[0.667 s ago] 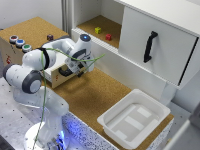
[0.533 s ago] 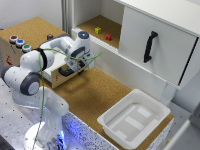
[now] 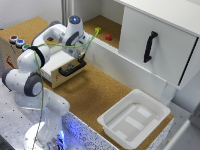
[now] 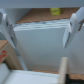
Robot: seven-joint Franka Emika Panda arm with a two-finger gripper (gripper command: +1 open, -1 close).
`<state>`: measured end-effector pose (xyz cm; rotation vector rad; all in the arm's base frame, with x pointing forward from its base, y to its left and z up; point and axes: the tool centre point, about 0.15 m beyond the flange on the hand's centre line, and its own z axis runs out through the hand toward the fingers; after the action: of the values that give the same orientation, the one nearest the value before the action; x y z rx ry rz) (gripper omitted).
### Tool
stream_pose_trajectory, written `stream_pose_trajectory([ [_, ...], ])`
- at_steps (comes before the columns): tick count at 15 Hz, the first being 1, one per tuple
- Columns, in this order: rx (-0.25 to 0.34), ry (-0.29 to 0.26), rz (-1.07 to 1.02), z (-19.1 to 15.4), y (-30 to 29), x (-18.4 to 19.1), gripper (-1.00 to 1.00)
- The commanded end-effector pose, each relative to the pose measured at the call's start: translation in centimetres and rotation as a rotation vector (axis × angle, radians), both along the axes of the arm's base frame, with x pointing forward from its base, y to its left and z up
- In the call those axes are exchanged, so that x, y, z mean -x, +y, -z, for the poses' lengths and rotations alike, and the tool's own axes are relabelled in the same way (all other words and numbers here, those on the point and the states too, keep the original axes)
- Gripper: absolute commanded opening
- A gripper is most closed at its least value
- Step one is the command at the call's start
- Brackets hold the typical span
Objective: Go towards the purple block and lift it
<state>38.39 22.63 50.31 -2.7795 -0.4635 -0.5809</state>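
Note:
A dark purple block shows on the wooden box in the exterior view. My gripper (image 3: 79, 54) hangs over the open wooden drawer (image 3: 62, 64), near the cabinet's front wall. In the wrist view the gripper (image 4: 41, 29) is open, its two fingers (image 4: 7, 27) wide apart with only a white panel between them. A yellow-green cube (image 3: 98, 31) and a red cube (image 3: 108, 36) sit on the cork floor inside the open cabinet compartment, beyond the gripper. The yellow-green cube (image 4: 55, 11) also appears in the wrist view, past the fingertips.
The drawer has a black handle (image 3: 73, 69) facing the cork table. A white cabinet door with a black handle (image 3: 150, 45) is on the exterior view's right. A white tray (image 3: 132, 117) lies at the lower right. Small round buttons (image 3: 16, 41) stand on the wooden box.
The wrist has moved up and toward the exterior view's left, from above the drawer's handle end further in over the drawer. The fingers remain open.

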Motion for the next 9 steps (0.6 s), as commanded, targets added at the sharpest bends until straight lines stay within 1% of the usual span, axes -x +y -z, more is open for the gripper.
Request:
stream_pose_trajectory([
  [1,0.119,0.179,-0.146,-0.2,10.4,-0.8,1.0],
  [3,0.158,0.206,-0.176,0.5,12.9,0.0,1.0],
  [7,0.12,0.245,-0.141,1.7,15.9,0.3,1.0],
  [9,0.145,0.256,-0.143,2.4,17.5,0.2,1.0],
])
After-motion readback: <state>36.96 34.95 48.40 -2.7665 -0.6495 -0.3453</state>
